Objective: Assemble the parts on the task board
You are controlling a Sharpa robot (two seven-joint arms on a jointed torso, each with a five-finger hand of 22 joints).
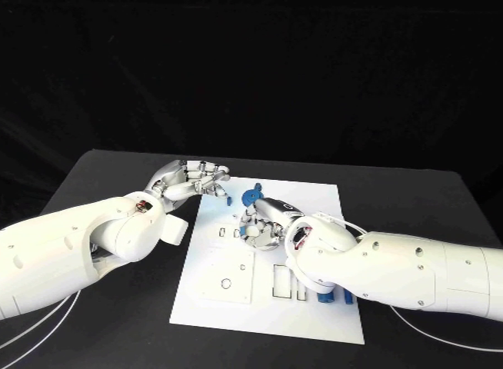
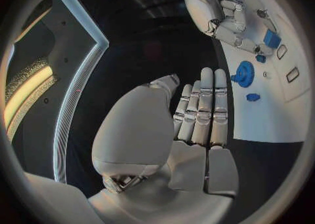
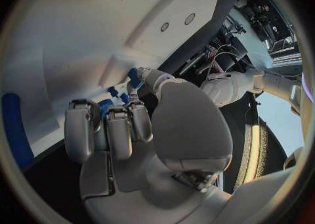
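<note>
Black table borders the task board [image 1: 208, 296]; left robot hand [image 1: 193, 181] empty, fingers straight; right robot hand [image 1: 265, 224] pinches a blue part [image 3: 134, 77].

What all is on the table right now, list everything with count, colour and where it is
Board: one, white, middle of the black table.
Gear: one, blue, round, at the board's far end.
Small parts: two, blue, on the board beside the gear.
Block: one, blue, in the right hand's fingertips.
Near parts: blue, count unclear, at the board's near right, partly behind the right arm.
Left hand: silver, at the board's far left corner, holding nothing.
Right hand: silver, over the board's middle; its fingertips hold a blue part.
</note>
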